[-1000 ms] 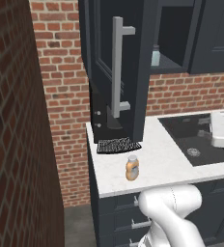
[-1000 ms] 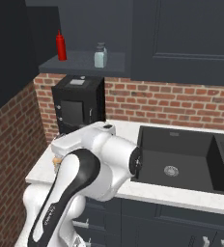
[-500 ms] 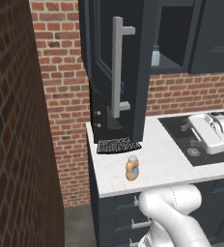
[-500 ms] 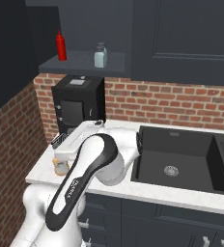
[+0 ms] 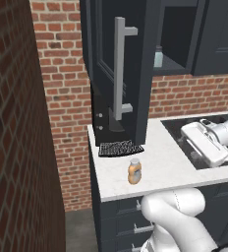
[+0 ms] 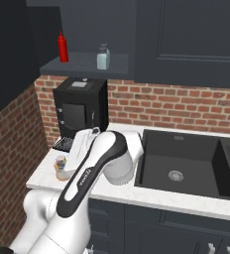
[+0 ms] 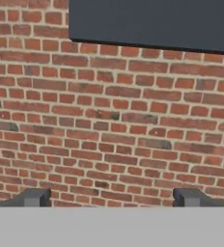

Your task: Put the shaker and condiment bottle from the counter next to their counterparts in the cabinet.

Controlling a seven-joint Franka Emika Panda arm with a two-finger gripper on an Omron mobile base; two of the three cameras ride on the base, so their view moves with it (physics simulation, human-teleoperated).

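Note:
The condiment bottle [image 5: 134, 171] [image 6: 61, 167], orange with a whitish cap, stands upright on the white counter [image 5: 157, 170] near its front edge. A pale grey-blue shaker [image 6: 103, 57] [image 5: 157, 58] with a dark cap stands on the shelf of the open cabinet [image 5: 135, 59], to the right of a red bottle [image 6: 62, 47]. My gripper [image 7: 111, 198] is open with nothing between its fingers, and it faces the brick wall under a dark cabinet. The white hand [image 5: 207, 142] hovers by the sink's left edge, to the right of the orange bottle and apart from it.
The cabinet's open door with its silver bar handle [image 5: 120, 69] hangs over the counter's back. A black coffee machine [image 6: 80, 111] stands below the shelf, with a dark grate [image 5: 118, 147] in front. A black sink [image 6: 181, 166] lies to the right, a brick wall [image 5: 17, 123] to the left.
The hand has swung leftwards from over the sink toward the counter, and the arm's elbow has shifted with it. The jaws stay open. The bottle and the jar have not moved.

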